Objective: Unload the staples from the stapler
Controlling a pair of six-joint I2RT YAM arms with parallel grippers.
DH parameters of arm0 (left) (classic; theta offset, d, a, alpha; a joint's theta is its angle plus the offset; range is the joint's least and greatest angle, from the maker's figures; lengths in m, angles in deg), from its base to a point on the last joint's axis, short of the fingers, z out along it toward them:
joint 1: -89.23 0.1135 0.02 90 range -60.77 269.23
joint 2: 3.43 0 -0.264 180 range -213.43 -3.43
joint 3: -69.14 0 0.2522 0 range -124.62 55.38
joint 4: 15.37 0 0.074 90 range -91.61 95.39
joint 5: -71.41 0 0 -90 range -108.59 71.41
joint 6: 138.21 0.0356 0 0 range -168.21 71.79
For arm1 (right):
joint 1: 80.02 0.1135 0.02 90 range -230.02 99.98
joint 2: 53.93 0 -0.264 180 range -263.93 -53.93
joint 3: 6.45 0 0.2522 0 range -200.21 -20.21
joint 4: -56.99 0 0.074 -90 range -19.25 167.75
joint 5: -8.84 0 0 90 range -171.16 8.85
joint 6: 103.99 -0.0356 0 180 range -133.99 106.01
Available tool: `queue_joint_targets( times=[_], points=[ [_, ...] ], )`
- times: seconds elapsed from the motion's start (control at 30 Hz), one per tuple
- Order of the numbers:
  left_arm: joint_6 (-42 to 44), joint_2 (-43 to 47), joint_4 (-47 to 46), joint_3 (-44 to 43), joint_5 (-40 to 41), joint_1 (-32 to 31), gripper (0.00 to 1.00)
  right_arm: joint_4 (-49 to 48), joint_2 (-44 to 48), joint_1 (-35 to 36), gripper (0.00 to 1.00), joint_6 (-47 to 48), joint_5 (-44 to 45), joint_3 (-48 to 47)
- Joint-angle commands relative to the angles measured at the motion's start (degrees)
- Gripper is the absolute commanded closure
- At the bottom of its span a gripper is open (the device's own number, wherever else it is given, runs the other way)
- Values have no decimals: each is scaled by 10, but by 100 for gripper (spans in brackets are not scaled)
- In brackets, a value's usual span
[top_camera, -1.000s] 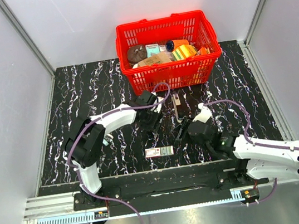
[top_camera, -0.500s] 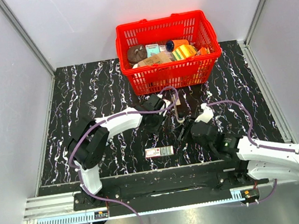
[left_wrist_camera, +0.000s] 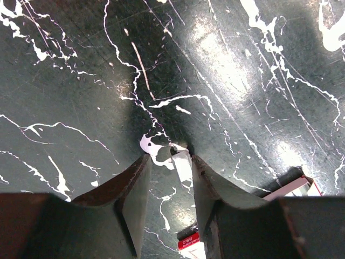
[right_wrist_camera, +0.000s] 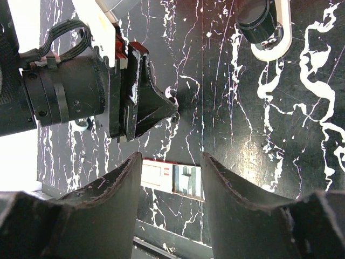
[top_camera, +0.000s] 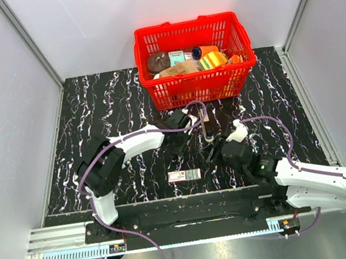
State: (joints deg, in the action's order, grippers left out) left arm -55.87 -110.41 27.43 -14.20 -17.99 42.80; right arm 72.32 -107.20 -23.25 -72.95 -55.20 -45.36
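Observation:
The slim black stapler (top_camera: 206, 124) lies lengthwise on the marbled table in front of the basket, partly crossed by a cable. My left gripper (top_camera: 179, 144) hangs just left of it, fingertips low over the table. In the left wrist view its jaws (left_wrist_camera: 170, 157) are narrowed with a gap still showing. A small pale silvery strip (left_wrist_camera: 182, 163) sits against the right finger; I cannot tell whether it is pinched. My right gripper (top_camera: 218, 153) stands open near the stapler's near end, and in its wrist view (right_wrist_camera: 172, 157) nothing sits between the fingers.
A small red-and-white flat box (top_camera: 185, 175) lies near the front edge, seen below both grippers (right_wrist_camera: 170, 178) (left_wrist_camera: 190, 242). A red basket (top_camera: 200, 87) full of items stands at the back. The left gripper's body (right_wrist_camera: 81, 91) fills the left of the right wrist view.
The left gripper has come down and a little toward the stapler, and its jaws have narrowed. The right arm has shifted only slightly.

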Motion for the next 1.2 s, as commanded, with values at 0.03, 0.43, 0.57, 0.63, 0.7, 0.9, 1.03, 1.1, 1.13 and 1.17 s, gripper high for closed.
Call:
queue_joint_targets(
  times=[0.03, 0.43, 0.57, 0.63, 0.7, 0.9, 1.03, 1.1, 1.13, 1.17],
  points=[
    [6, 42, -6, 1, 17, -4, 59, -9, -2, -3, 47, 1, 12, -9],
    [8, 48, -11, 10, 3, -9, 59, -9, -13, -3, 47, 3, 8, -10],
    [9, 38, -17, 19, 10, -17, 58, -9, -12, -3, 47, 3, 8, -10],
    [8, 32, -17, 19, 12, -18, 58, -9, -7, -3, 47, 3, 8, -8],
    [8, 27, -16, 15, 15, -19, 58, -10, -3, -3, 47, 3, 9, -4],
    [9, 17, -17, 13, 18, -22, 58, -9, 2, -3, 48, 5, 10, -3],
    [14, 13, -21, 19, 22, -25, 58, -9, 0, -3, 50, 6, 10, -3],
    [13, 11, -22, 20, 23, -25, 58, -9, 1, -3, 51, 5, 10, -3],
    [13, 10, -22, 20, 23, -25, 58, -9, 2, -3, 51, 6, 11, -3],
    [13, 5, -22, 18, 23, -25, 59, -9, 2, -3, 52, 7, 9, -3]
  ],
)
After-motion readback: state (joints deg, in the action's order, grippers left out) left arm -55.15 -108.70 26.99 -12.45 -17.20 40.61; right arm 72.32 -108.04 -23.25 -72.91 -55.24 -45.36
